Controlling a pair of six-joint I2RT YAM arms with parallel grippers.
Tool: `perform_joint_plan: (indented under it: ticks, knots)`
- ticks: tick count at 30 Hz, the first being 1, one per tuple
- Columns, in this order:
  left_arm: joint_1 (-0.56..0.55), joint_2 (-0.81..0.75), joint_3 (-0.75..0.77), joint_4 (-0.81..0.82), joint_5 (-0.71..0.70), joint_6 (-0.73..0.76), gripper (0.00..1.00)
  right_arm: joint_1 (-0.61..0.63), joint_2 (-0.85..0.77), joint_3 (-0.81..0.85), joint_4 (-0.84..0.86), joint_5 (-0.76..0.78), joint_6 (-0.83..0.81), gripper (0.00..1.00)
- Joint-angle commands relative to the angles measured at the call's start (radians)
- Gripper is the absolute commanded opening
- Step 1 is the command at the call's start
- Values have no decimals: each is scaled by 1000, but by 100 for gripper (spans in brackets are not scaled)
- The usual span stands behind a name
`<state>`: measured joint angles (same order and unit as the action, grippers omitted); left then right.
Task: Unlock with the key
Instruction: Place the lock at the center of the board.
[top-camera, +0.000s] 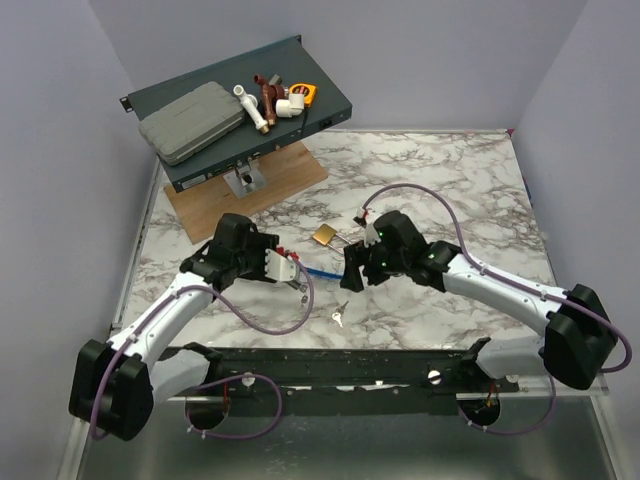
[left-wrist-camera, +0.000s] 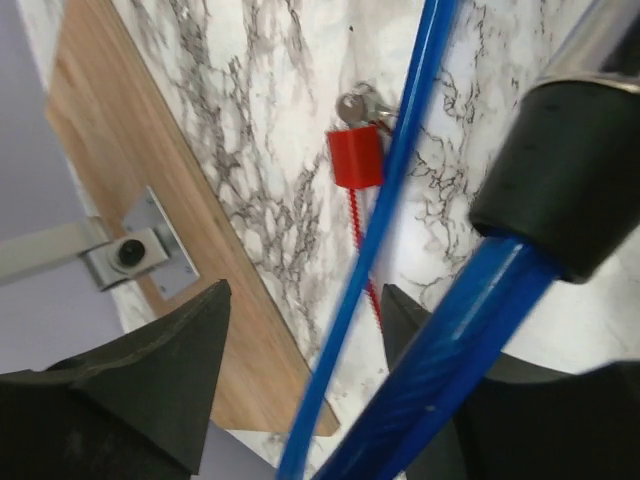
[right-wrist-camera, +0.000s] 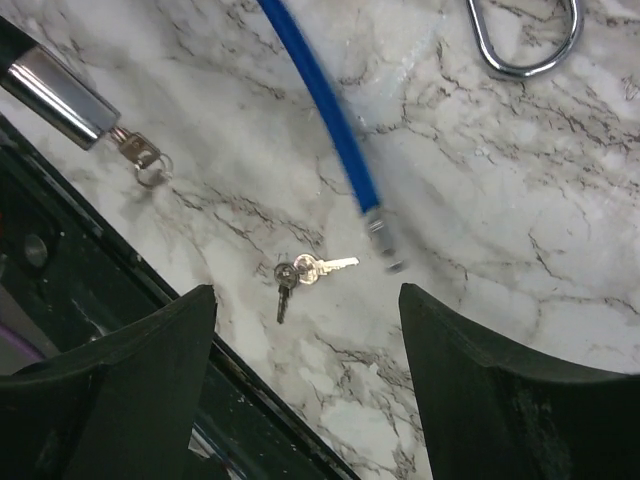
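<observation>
The key (right-wrist-camera: 325, 266) is a small silver one on a ring with a second key. It lies on the marble just above the gap of my open right gripper (right-wrist-camera: 305, 295). From above, the key (top-camera: 340, 316) sits near the front rail, and the right gripper (top-camera: 352, 268) hovers behind it. The brass padlock (top-camera: 325, 237) lies between the two arms, and its silver shackle (right-wrist-camera: 525, 40) shows in the right wrist view. My left gripper (left-wrist-camera: 307, 290) stands open, with a thin blue cable (left-wrist-camera: 385, 200) running through the gap.
A small red padlock (left-wrist-camera: 355, 155) with its keys lies on the marble beyond the left gripper. A chrome cylinder (right-wrist-camera: 60, 95) with a key ring lies left of the right gripper. A wooden board (top-camera: 250, 190) and a dark tray (top-camera: 235, 110) of oddments stand at the back left.
</observation>
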<state>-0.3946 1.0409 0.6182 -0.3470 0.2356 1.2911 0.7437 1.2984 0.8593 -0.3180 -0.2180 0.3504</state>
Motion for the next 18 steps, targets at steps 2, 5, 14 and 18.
perform_joint_plan:
  ticks: [2,5,14,18]
  knots:
    - [17,127,190,-238,-61,-180,69,86,12,-24,-35,134,-36,75]
    - [30,207,269,-295,-92,-266,70,144,24,-43,-11,166,-28,75]
    - [34,173,290,-321,-54,-318,98,189,64,-60,19,180,-26,69]
    - [42,128,205,-306,-102,-261,99,193,101,-55,14,175,-25,68]
